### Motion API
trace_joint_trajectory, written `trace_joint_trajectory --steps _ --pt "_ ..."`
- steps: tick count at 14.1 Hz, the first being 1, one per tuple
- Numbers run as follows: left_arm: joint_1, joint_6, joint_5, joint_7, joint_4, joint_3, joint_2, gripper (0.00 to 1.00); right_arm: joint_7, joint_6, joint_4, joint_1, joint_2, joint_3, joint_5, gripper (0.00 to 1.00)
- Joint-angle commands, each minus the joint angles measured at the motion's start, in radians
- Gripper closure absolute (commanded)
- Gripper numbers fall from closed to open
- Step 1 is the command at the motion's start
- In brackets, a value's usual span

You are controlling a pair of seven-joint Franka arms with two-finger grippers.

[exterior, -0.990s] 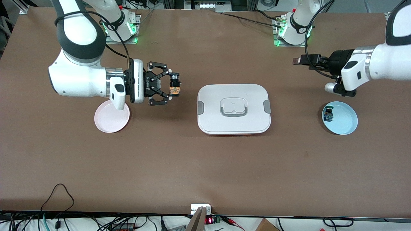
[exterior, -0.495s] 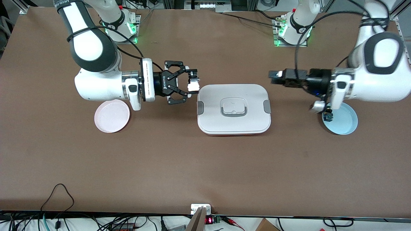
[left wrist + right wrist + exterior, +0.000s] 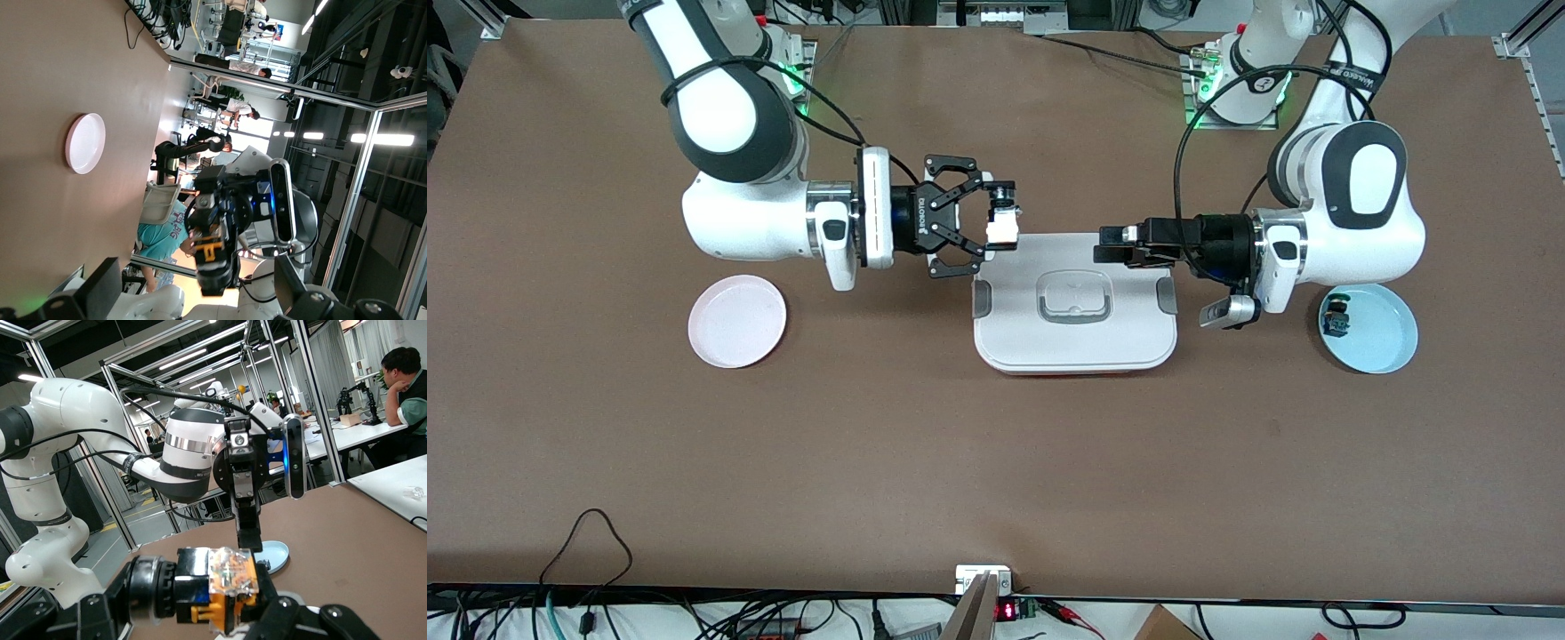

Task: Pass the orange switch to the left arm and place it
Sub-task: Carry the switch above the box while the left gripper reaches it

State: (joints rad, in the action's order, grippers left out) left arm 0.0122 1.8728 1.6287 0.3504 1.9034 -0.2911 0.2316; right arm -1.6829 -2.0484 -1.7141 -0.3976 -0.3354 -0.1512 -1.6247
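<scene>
Front view leaves the orange switch (image 3: pixel 1003 223) washed out to a pale blur between the fingertips of the right end effector (image 3: pixel 1001 213), so its colour cannot be read there; the right wrist view shows it plainly, a dark barrel with an orange-yellow body (image 3: pixel 223 590) clamped between the two fingers. That end effector hangs level over the corner of the box (image 3: pixel 1074 302) toward the right arm's end of the bench (image 3: pixel 996 462). The left end effector (image 3: pixel 1110 246) hangs over the box's edge at the left arm's end, pointing toward the right one, with an open gap over the lid between them; whether its fingers are parted I cannot tell from the front view, though in the left wrist view two blurred fingers (image 3: pixel 100 290) stand wide apart at the frame edge with nothing between them. The left wrist view also shows the switch (image 3: pixel 208 250) side-on in the right end effector (image 3: pixel 212 267). Well apart from the right end effector lies a pink plate (image 3: pixel 737 321); close beneath the left arm's wrist a blue plate (image 3: pixel 1383 342) holds a small dark part (image 3: pixel 1336 318).
</scene>
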Motion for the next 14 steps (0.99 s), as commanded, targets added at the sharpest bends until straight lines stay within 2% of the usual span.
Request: trace_joint_trajectory --steps 1,7,8,10,11,12,14 --pt "-0.008 0.124 0.077 0.041 0.006 -0.089 -0.015 0.00 -0.018 -0.019 0.005 -0.026 -0.004 0.005 -0.055 0.99" --pt "-0.011 0.128 0.111 0.041 0.052 -0.154 -0.026 0.00 -0.018 -0.042 0.005 -0.055 -0.010 0.005 -0.072 0.99" --pt "-0.011 0.128 0.124 0.045 0.071 -0.155 -0.029 0.03 -0.018 -0.052 0.005 -0.058 -0.010 0.005 -0.072 0.99" --pt "-0.014 0.129 0.143 0.067 0.079 -0.158 -0.031 0.27 -0.018 -0.064 0.004 -0.070 -0.011 0.005 -0.096 0.99" --pt "-0.014 0.129 0.163 0.067 0.080 -0.163 -0.032 0.53 -0.018 -0.065 0.004 -0.073 -0.011 0.005 -0.096 0.98" --pt "-0.011 0.129 0.163 0.068 0.079 -0.163 -0.034 0.64 -0.018 -0.065 0.002 -0.075 -0.013 0.007 -0.098 0.98" --pt "-0.003 0.123 0.163 0.067 0.079 -0.163 -0.034 0.72 -0.017 -0.070 0.004 -0.075 -0.011 0.007 -0.098 0.98"
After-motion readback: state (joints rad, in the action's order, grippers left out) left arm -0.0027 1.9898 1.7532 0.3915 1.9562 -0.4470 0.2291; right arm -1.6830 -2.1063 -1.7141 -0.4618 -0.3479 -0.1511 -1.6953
